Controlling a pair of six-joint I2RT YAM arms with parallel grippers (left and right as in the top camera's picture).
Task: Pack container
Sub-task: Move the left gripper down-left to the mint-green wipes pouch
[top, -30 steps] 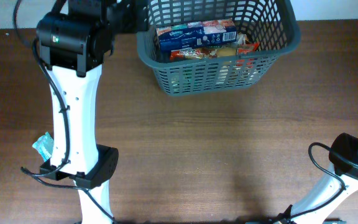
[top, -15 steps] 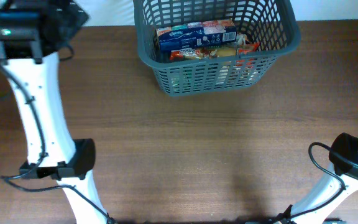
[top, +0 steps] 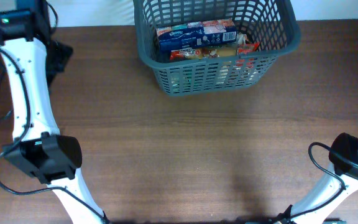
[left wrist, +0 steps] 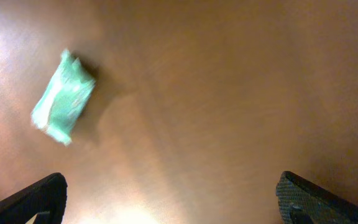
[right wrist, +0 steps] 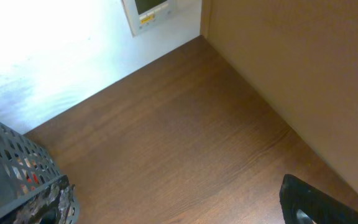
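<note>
White lettering on the blue carton [top: 194, 34] looks like Kleenex. It lies in the dark grey lattice-sided plastic basket [top: 197, 78] at the far edge of the brown wooden worktop [top: 197, 143]. The left gripper [left wrist: 176, 202] and right gripper [right wrist: 185, 214] gape empty.

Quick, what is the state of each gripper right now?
Left gripper: open, holding nothing.
Right gripper: open, nothing seen held.

You see a brown wooden table [top: 185, 143]. In the left wrist view, a small mint-green packet [left wrist: 62, 98] lies on it at a tilt, blurred. In the right wrist view, a white wall [right wrist: 55, 56] carries a white panel [right wrist: 151, 12], and a tan board [right wrist: 291, 62] stands beside it.
</note>
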